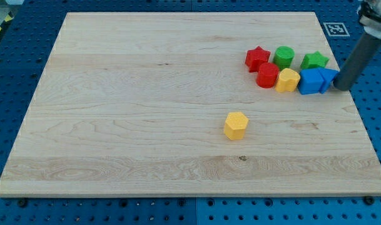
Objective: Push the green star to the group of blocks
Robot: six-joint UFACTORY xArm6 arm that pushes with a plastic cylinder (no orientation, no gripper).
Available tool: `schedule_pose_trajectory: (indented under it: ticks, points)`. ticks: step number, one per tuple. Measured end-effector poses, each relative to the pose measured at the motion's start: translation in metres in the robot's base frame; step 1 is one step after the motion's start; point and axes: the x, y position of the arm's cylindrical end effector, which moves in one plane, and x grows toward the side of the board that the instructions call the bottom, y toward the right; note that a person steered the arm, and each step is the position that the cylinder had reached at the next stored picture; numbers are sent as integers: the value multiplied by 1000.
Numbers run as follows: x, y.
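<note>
The wooden board [147, 112] carries a cluster at its two o'clock. The rod ends in my tip [338, 87], which has no jaws to open or close; it sits at the cluster's three o'clock edge, touching or just beside the blue blocks [316, 80].

The green star [314, 60] lies at the cluster's one o'clock, just above the blue blocks, apparently already within the group.

Risk: further pushing towards nine o'clock would drive the blue blocks into the yellow block [288, 80] and scatter the red star [257, 58], red block [267, 75] and green cylinder [283, 57].

A lone yellow hexagonal block [236, 125] sits near centre, well apart, obstructing nothing.
</note>
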Motion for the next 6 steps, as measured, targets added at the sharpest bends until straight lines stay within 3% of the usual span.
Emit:
schedule_pose_trajectory:
  ticks: [2, 4, 6]
  points:
    - [-54, 0]
    - [-61, -23]
    - [-58, -84]
